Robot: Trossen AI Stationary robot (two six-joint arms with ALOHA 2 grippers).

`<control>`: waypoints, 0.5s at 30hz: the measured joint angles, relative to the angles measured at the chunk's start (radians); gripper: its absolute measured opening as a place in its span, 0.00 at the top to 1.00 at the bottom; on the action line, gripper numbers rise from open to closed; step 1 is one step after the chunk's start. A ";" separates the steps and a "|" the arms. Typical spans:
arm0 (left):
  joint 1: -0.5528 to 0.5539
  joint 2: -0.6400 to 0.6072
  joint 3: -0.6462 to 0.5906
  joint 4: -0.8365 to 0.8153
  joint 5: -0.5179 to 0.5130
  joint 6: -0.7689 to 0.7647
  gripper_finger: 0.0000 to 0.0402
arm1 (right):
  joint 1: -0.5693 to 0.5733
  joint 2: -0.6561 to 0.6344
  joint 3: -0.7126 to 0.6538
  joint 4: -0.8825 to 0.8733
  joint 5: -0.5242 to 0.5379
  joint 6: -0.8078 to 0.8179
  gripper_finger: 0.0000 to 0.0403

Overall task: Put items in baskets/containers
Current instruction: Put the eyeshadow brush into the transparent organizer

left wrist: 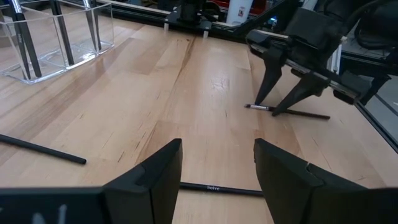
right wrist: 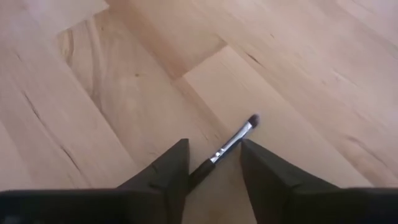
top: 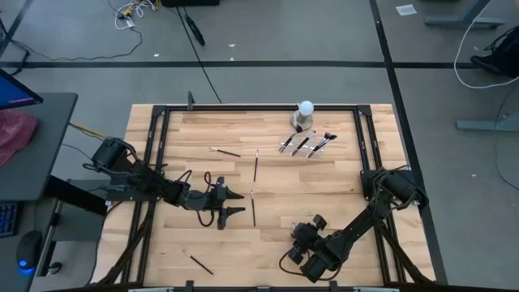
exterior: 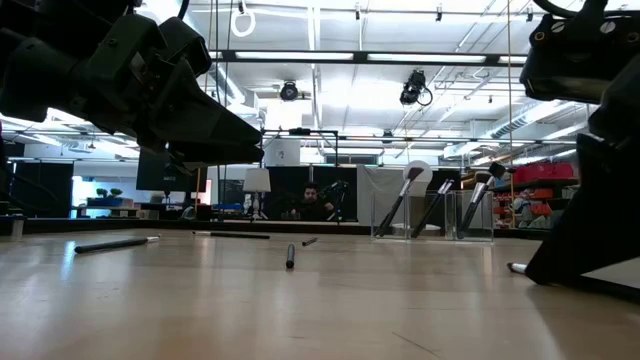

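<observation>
The table's [top: 340, 195] middle lies open between both arms. At twelve o'clock, the clear tray [top: 308, 144] and white ball [top: 306, 108] block passage; loose brushes [top: 255, 165] lie scattered around.

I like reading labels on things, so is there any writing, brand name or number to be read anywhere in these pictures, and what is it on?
"Solve", as best it reads, in small pale letters on the dark handle of the brush lying on the table between the left gripper's fingers.
The white bottle at the table's far edge has a label, too blurred to read.
No other writing is legible.
</observation>
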 joint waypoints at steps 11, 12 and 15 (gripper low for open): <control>0.000 0.000 0.000 0.000 0.000 0.000 0.50 | -0.003 0.001 -0.002 0.051 0.002 -0.094 0.81; 0.000 0.000 0.000 0.000 0.000 0.000 0.50 | -0.003 0.001 -0.002 0.055 0.001 -0.101 0.82; 0.000 0.000 0.000 0.000 0.000 0.000 0.50 | -0.003 0.001 -0.003 0.058 0.001 -0.101 0.83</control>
